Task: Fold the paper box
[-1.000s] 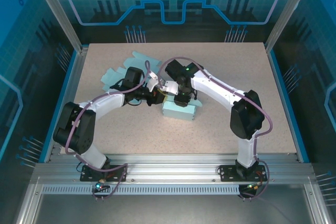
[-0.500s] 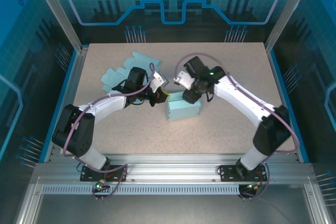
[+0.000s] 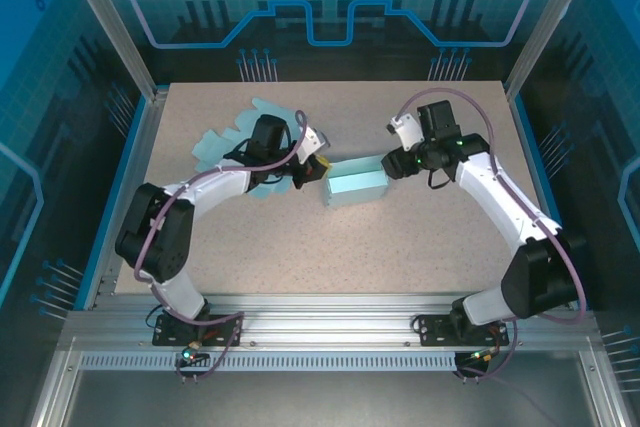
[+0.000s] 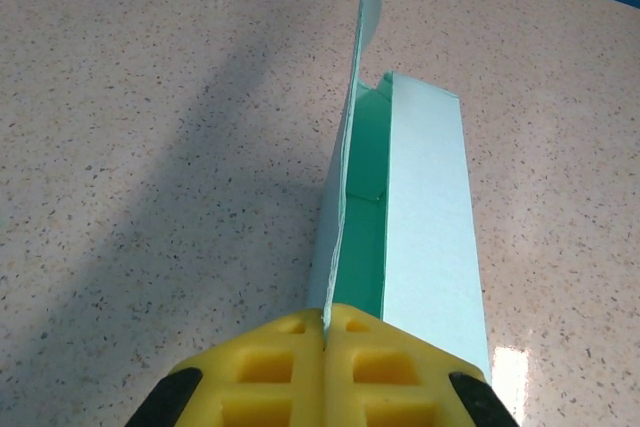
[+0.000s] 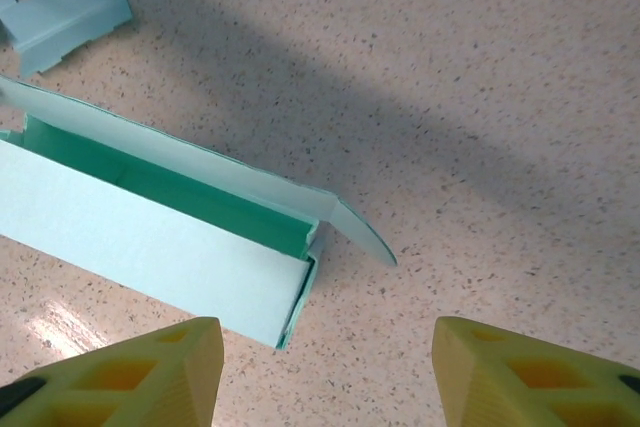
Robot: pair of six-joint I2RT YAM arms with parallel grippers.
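Along the bottom of the top view runs a slotted silver aluminium rail [image 3: 330, 332], with both arm bases bolted to it. Above it the speckled beige stone-look table [image 3: 400, 257] lies bare in a broad band, with blue strips lining its left and right edges.

At mid-frame sits the pale teal paper box [image 3: 357, 187], a long, thin-walled carton lying slightly tilted with its top open. The left gripper [image 3: 312, 169] meets its left end. In the left wrist view the yellow ribbed foam pads [image 4: 270, 367] press together at the bottom edge, clamped on the box's upright side flap. The flap runs up the frame to a rounded tip, beside the darker green interior and a flat matte panel.

The right gripper [image 3: 400, 160] hangs just beside the box's right end. In the right wrist view its yellow fingers [image 5: 130, 367] stand wide at the lower corners with bare table between them, holding nothing. The box's open end and curved tab lie at centre left.

Farther off, at the upper left of the top view, flat teal paper cutouts [image 3: 215, 142] with notched edges lie partly under the left arm. Open table stretches behind them to the far edge.
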